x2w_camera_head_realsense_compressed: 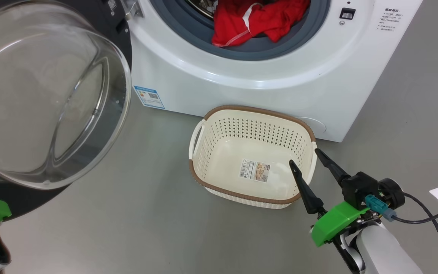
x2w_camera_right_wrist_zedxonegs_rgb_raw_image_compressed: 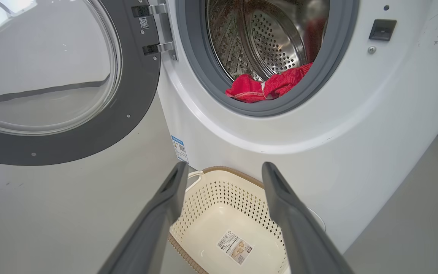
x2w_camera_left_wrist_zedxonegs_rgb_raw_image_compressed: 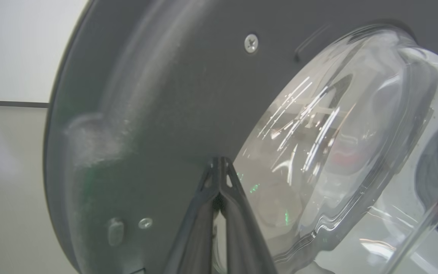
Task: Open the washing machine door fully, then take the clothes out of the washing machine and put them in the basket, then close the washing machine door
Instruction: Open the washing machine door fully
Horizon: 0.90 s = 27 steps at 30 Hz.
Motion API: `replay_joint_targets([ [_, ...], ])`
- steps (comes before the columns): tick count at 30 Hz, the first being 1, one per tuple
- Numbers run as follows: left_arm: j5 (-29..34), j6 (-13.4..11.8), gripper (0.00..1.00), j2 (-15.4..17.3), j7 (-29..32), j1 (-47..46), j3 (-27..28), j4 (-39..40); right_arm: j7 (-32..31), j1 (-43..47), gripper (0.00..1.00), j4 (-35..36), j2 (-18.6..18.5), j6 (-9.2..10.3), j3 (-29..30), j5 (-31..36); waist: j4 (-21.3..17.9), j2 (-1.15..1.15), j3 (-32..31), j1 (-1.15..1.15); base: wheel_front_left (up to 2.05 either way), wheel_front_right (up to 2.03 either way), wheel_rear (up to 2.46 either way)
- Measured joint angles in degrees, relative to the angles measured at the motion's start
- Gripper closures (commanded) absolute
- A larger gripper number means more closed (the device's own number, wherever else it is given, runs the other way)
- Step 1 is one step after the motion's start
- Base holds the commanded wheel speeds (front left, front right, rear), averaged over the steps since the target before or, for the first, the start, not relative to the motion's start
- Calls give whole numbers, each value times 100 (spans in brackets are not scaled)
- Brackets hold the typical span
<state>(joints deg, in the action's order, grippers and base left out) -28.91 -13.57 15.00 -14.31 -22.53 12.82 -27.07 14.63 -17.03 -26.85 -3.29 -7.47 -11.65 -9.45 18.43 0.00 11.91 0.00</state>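
Grey floor (x2w_camera_head_realsense_compressed: 127,228), door (x2w_camera_head_realsense_compressed: 44,95) open at 9 o'clock.
Left tool (x2w_camera_left_wrist_zedxonegs_rgb_raw_image_compressed: 219,167), pressed together against door, may slip and let it swing back; right tool (x2w_camera_head_realsense_compressed: 303,156) spread.

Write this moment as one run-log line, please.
door open | clothes in washing machine | basket without clothes | left jaws shut at door | right jaws open near basket

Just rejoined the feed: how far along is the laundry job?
Done: the door is swung open. In hand: the left pincer, shut, has its tips at the door's inner face; the right pincer is open by the basket. Left: the red clothes lie in the washer, the basket holds none, and the door needs closing.
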Motion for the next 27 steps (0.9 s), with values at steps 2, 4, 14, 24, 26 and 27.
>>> replay_joint_targets([
  [2, 12, 8, 100, 29, -1, -28, 69, -51, 0, -15, 0, -19, 0, 0, 1, 0, -11, 0, 11, 0, 0, 0, 0],
  [4, 20, 53, 100, 29, -2, -57, 110, -93, 0, -72, 0, -35, -1, 0, 5, 0, -13, 0, 13, 0, 0, 0, 0],
  [14, 278, 207, 58, -115, -25, -134, 162, -187, 0, -134, 0, -127, -1, 0, -10, -5, 14, 0, -18, 0, 0, 0, 0],
  [24, 445, 353, 0, -391, -41, 104, 119, 890, 0, -130, 0, -137, 0, 0, 83, -105, -16, 0, -252, 0, 0, 0, 0],
  [26, 482, 361, 0, -423, -41, 241, 113, 1206, 0, -128, 0, -101, 2, 0, 148, -104, -56, 0, -290, 0, 0, 0, 0],
  [27, 493, 404, 0, -442, -41, 292, 91, 1332, 0, -127, 0, -85, 0, 0, 172, -104, -79, 0, -306, 0, 0, 0, 0],
])
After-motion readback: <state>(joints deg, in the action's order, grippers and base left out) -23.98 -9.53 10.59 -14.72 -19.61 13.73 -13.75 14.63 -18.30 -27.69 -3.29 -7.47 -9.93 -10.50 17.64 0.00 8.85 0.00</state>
